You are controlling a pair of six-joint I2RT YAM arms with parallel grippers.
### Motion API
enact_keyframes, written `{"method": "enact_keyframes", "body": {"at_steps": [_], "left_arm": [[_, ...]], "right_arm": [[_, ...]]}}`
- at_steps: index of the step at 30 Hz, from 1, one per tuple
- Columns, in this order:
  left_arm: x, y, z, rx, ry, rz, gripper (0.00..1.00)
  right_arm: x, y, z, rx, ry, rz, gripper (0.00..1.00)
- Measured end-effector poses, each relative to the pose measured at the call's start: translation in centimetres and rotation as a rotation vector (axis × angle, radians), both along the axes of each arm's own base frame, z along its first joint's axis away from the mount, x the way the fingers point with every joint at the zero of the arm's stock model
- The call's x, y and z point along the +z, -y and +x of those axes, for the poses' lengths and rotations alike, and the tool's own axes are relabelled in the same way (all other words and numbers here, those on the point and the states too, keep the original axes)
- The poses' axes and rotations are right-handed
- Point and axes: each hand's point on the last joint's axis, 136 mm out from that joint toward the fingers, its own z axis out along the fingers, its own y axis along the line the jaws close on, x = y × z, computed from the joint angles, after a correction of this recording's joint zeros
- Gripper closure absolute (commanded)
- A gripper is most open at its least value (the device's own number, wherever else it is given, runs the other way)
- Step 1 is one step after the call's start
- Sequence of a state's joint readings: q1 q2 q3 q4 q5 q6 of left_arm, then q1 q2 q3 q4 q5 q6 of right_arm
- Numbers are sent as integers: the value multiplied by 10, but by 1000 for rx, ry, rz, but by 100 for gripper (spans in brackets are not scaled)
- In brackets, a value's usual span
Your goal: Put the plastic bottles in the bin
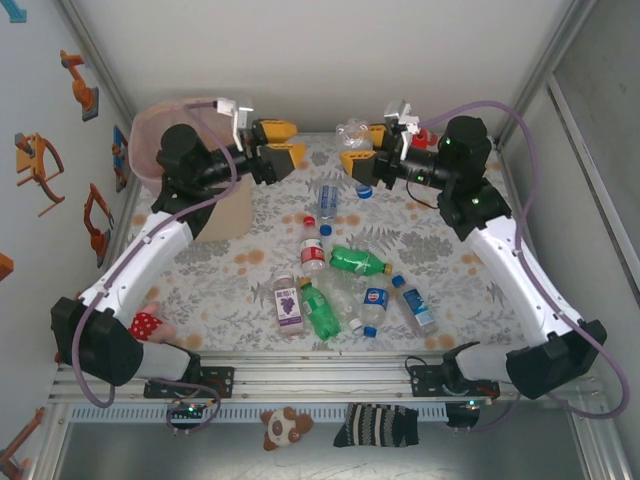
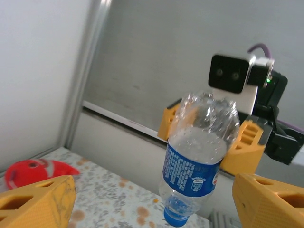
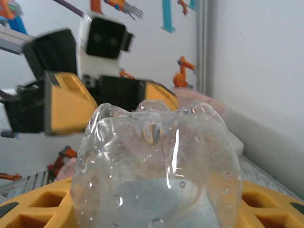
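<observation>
Your right gripper (image 1: 362, 150) has its jaws part closed on a clear bottle (image 2: 197, 161) with a blue label, clamping it near the base. The bottle hangs upside down with its blue cap lowest, over the back of the table (image 1: 220, 290). The cap looks to be well clear of the table.

Your left gripper (image 1: 298, 142) faces that bottle from near by, jaws spread wide and holding nothing.

The bin (image 1: 145, 130) sits in the back-left corner, partly hidden behind your left arm. The bottle is off to its right, not over it.

The other bottles (image 1: 340, 290) lie in a loose cluster at the near middle of the table, green and clear ones among them. One blue-labelled bottle lies apart, between the cluster and the grippers.
</observation>
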State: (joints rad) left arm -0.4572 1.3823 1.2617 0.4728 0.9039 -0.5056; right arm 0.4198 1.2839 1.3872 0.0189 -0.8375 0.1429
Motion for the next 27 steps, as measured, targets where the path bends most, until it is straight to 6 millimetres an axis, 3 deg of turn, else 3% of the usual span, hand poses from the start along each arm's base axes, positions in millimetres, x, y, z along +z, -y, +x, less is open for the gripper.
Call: {"method": "enact_keyframes", "body": {"at_steps": [6, 13, 27], "left_arm": [[-1, 30, -28, -127, 46, -10, 12], [6, 49, -59, -215, 139, -27, 12], [-10, 75, -68, -271, 151, -12, 21]], "right_arm": [[25, -9, -23, 45, 33, 68, 53], [35, -16, -28, 48, 4, 114, 53], [43, -20, -27, 25, -40, 164, 54]]}}
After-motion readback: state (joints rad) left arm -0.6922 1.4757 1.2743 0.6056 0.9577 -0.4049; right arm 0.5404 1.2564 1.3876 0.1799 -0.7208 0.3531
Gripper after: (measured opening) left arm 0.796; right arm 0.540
